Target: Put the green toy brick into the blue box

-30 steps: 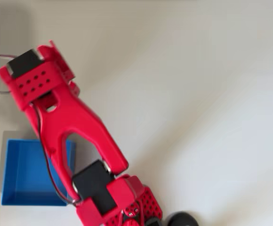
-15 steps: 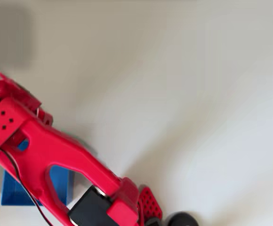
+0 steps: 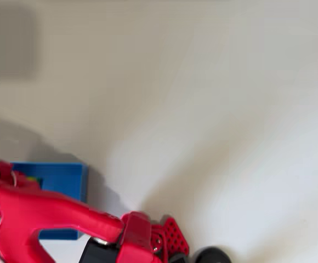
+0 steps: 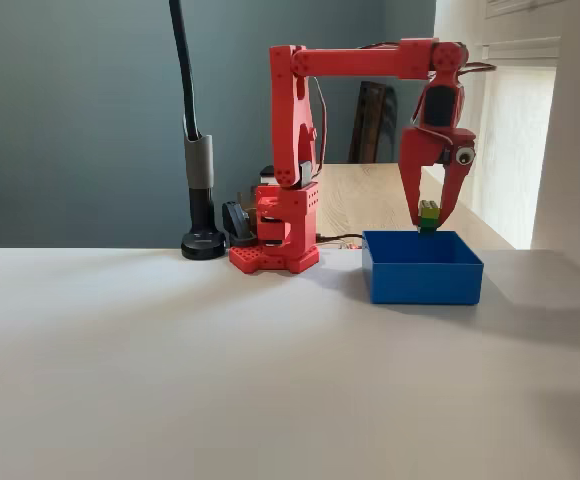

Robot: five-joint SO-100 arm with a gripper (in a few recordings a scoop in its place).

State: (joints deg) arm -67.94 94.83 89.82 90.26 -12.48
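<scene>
In the fixed view my red gripper (image 4: 429,220) hangs straight down over the blue box (image 4: 422,268), shut on the green toy brick (image 4: 429,210). The brick is held just above the box's back rim, clear of the bottom. From overhead, the red arm (image 3: 49,213) crosses the lower left corner and covers much of the blue box (image 3: 60,176). A small patch of the green toy brick (image 3: 33,179) peeks out beside the arm, over the box's inside.
The arm's red base (image 4: 275,250) stands on the white table left of the box. A black pole on a round foot (image 4: 203,243) stands further left, and that foot (image 3: 211,255) also shows at the bottom edge overhead. Open table lies in front and to the left.
In the overhead view the arm has swung down and to the left, from beyond the box's far side to over the box, carrying the brick with it.
</scene>
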